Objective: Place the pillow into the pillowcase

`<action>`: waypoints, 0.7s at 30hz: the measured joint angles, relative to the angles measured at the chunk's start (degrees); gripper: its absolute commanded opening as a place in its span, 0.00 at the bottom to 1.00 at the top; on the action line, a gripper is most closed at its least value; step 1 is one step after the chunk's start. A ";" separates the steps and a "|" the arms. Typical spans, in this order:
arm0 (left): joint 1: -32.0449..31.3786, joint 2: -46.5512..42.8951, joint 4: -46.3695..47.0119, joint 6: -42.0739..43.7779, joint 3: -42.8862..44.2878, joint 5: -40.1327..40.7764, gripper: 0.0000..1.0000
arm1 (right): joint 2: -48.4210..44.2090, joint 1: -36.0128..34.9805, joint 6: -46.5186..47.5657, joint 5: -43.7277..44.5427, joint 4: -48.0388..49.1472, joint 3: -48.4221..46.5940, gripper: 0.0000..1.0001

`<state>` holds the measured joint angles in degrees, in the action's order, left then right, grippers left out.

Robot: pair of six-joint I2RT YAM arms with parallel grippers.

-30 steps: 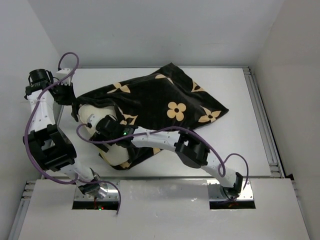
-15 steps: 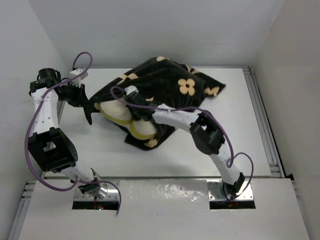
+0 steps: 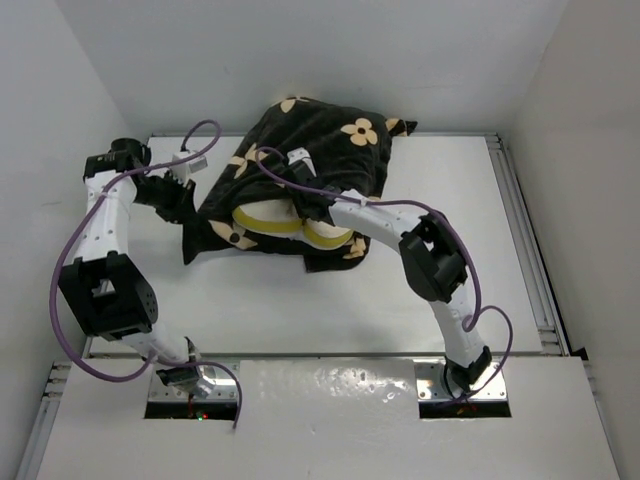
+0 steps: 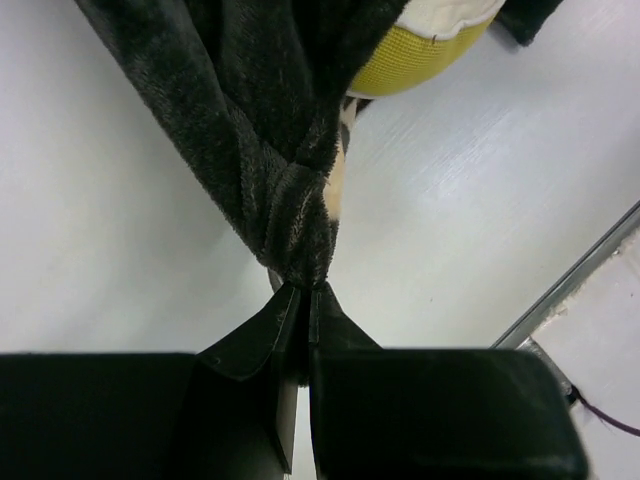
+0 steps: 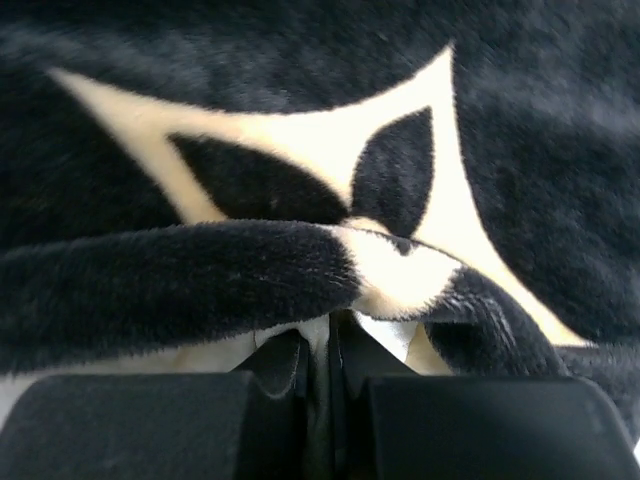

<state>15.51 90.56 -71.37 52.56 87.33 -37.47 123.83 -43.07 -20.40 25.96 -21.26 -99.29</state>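
Two tight pinches hold the pillowcase (image 3: 330, 150) and the pillow, left gripper (image 4: 303, 300) on a bunched edge, right gripper (image 5: 318, 345) on the pillow, apparently so the pillow (image 3: 268, 222) slips deeper.

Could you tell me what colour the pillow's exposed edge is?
The pillow edge is yellow, clearest in the left wrist view.

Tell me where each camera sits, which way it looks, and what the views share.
Top external: above and behind the bases, looking down on the table; both arms show whole.
Left wrist: on the left arm, looking along the left end effector, shut on a pillowcase fold; pillow beyond.
Right wrist: on the right arm, looking along the right end effector, close at the pillowcase hem.
Shared: all three show the pillowcase and the pillow.
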 measured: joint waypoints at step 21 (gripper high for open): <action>-9.14 -10.84 17.22 6.84 -10.47 1.60 0.04 | -0.90 2.73 -3.82 -22.99 7.39 -0.07 0.00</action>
<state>6.37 79.72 -54.15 59.40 76.86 -35.88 122.93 -40.34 -24.23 2.96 -13.87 -99.35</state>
